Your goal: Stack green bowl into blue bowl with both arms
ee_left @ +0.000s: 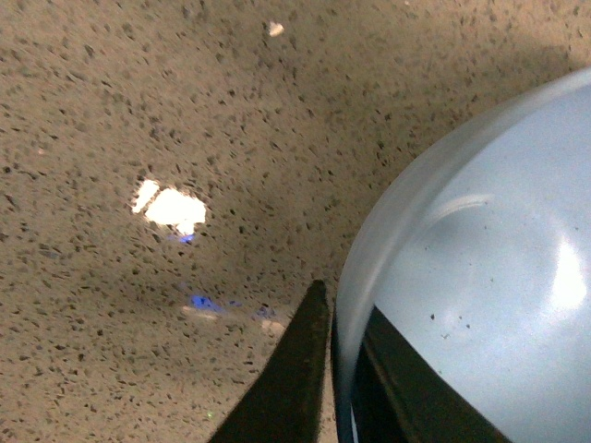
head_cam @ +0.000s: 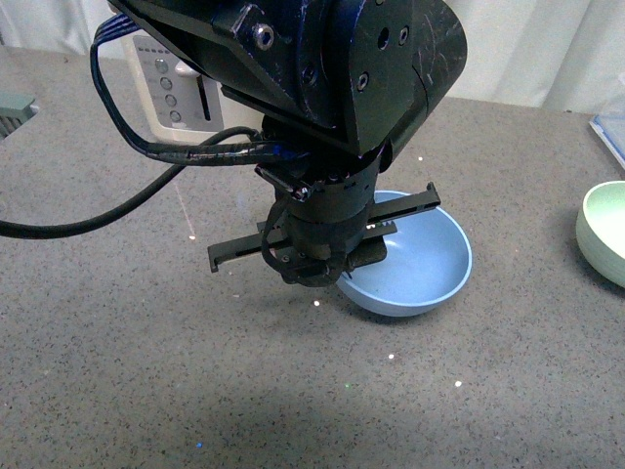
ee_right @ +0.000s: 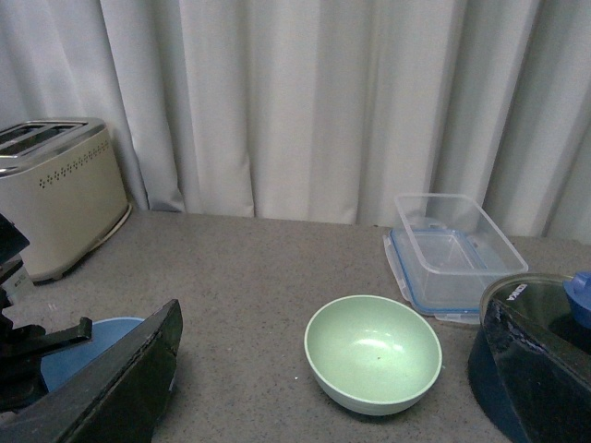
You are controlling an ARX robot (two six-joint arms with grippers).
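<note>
Directly over the middle of the grey speckled surface (head_cam: 117, 371), the left arm (head_cam: 322, 59) reaches down to the blue bowl (head_cam: 420, 259). The left hand (head_cam: 337, 274) is clenched on the bowl's rim at about 8 o'clock in the front view. In the left wrist view, one of its fingers (ee_left: 286, 388) lies outside the wall and the other inside, with the rim pinched between them.

The green bowl (head_cam: 605, 230) sits upright on the surface, well apart from the blue one, at its 3 o'clock by the edge of the front view. A cream toaster (head_cam: 176, 78) stands at 11 o'clock behind the arm.

The right hand (ee_right: 331, 309) is released and holds nothing, its fingers spread wide with the green bowl seen between them. Beyond that bowl, at 1 o'clock, a clear lidless container (ee_right: 452, 245) rests near the white curtain (ee_right: 305, 101).
</note>
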